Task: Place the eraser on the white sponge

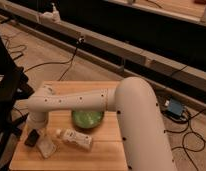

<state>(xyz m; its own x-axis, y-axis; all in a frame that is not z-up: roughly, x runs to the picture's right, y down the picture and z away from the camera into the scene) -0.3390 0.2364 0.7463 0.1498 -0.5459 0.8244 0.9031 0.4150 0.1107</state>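
We hold our gripper over the eraser (31,137); we cannot tell its grip. Next, move the eraser onto the sponge (46,147).

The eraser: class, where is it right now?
The eraser is at the gripper, near the left edge of the table, just up-left of the white sponge; we cannot tell whether it is gripped.

The eraser (32,137), a small flat black block, is at the gripper, near the left edge of the table; we cannot tell whether it is gripped. The white sponge (46,147), an off-white uneven pad, is lying flat just beside the eraser, toward the front edge.
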